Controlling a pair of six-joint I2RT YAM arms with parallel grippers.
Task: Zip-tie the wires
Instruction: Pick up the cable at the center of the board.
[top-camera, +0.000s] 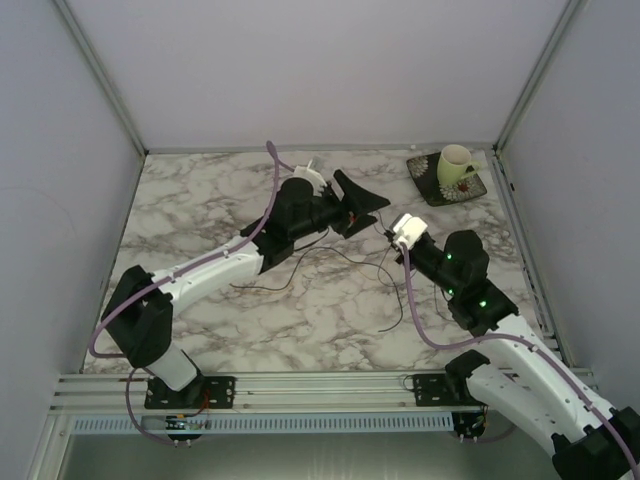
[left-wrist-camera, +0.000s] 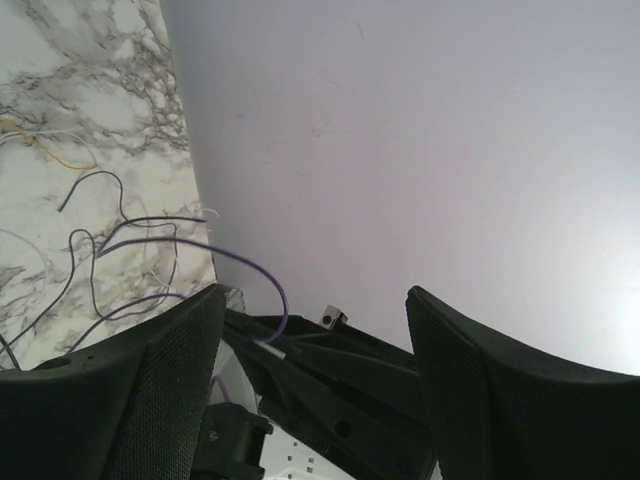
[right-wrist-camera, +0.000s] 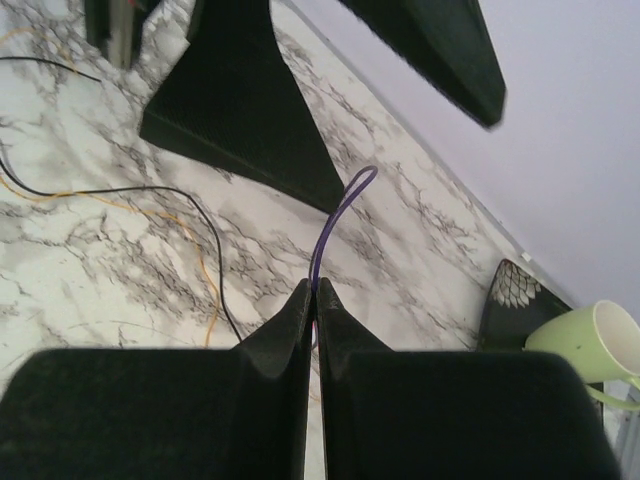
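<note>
Wires lie loose on the marble table, spread beside and under both sets of jaws. Right gripper jaws are closed, pinching one purple wire, loop sticking out past the tips. Left gripper jaws are wide apart, holding nothing, with the loop near their gap.
</note>
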